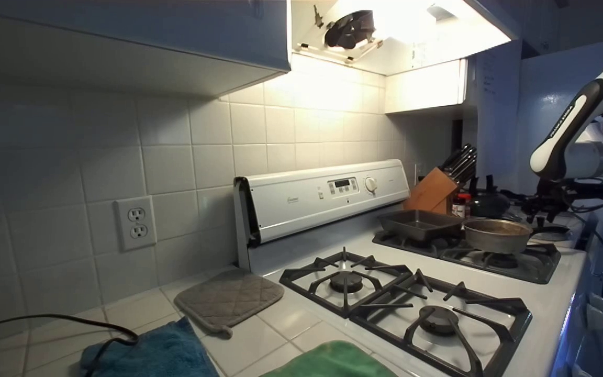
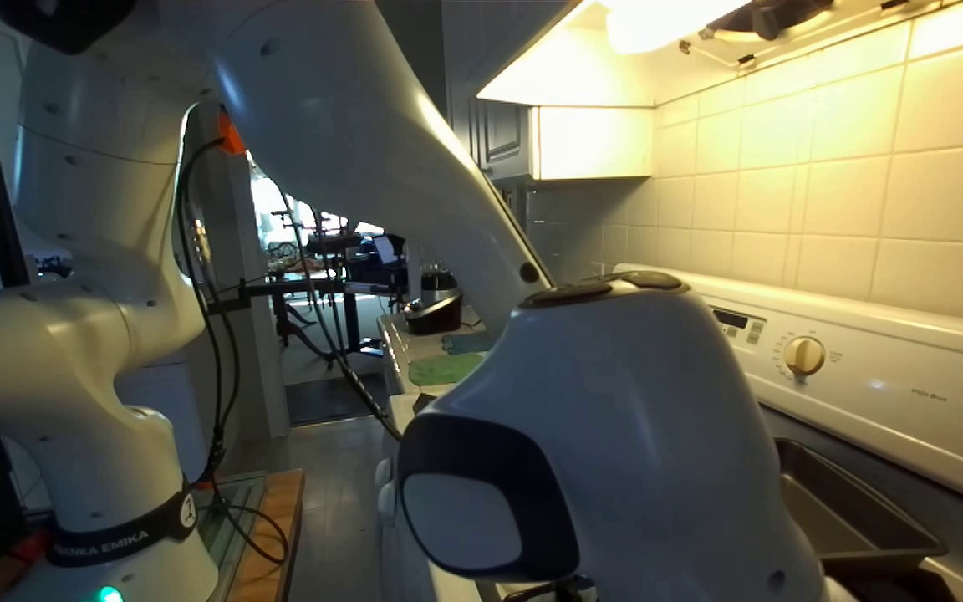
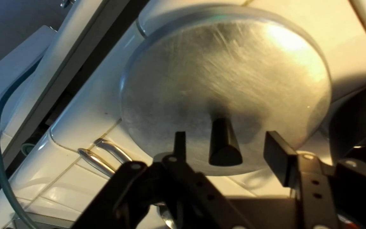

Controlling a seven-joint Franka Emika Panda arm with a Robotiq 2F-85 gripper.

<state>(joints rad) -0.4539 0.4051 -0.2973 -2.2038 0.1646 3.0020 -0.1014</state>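
- Jaws spread, the gripper [image 3: 229,152] hangs above a round metal lid [image 3: 202,82] and grasps nothing.
- The lid's black knob [image 3: 225,144] shows between the parted jaws in the wrist view, gaps on either side.
- The lid lies on the white-tiled surface [image 3: 65,184], slim metal handles [image 3: 95,161] near its edge.
- In an exterior view, a pot [image 1: 496,236] and baking pan [image 1: 422,224] sit on the stove [image 1: 553,306].

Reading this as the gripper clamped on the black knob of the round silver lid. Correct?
Not clamped: the wrist view shows the gripper open, with a visible gap on either side of the black knob. The knob does belong to the round silver lid.
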